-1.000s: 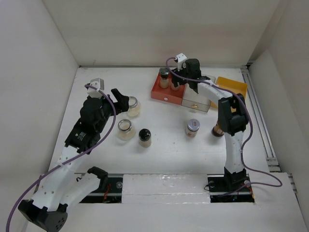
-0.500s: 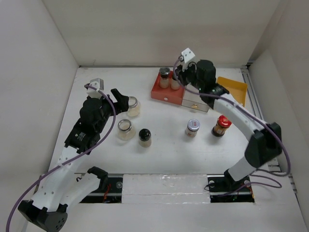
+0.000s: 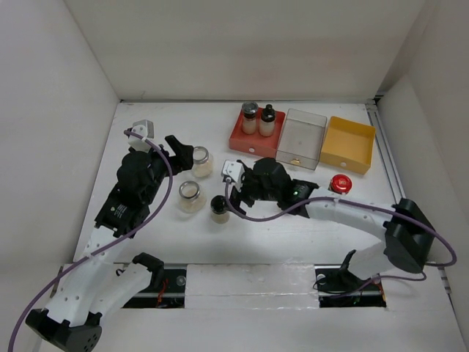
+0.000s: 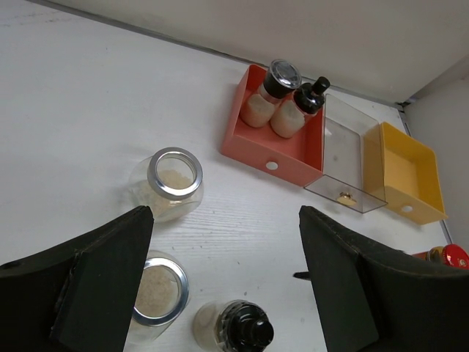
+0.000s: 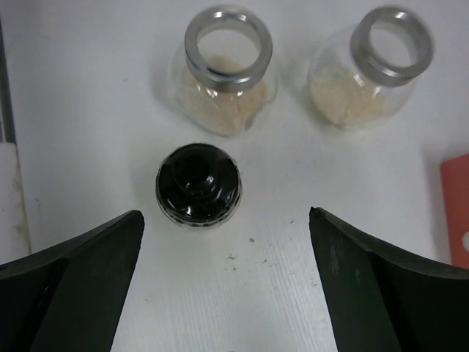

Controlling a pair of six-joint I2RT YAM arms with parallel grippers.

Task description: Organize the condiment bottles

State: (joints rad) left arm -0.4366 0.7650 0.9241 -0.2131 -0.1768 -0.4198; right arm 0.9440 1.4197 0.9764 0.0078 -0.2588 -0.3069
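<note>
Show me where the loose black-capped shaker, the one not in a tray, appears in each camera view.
Top external: the shaker stands left of centre, a little below the middle.
Left wrist: the shaker is at the bottom edge, near the middle.
Right wrist: the shaker is left of centre, seen from above.
Shared landmark: the open jar closest to it.

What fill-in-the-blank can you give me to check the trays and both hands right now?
1. The red tray holds ____ bottles.
2. The right hand is open, aimed at a shaker whose cap is ____.
3. The left hand is ____, holding nothing.
4. The yellow tray is ____.

Missing words: two; black; open; empty.
</note>
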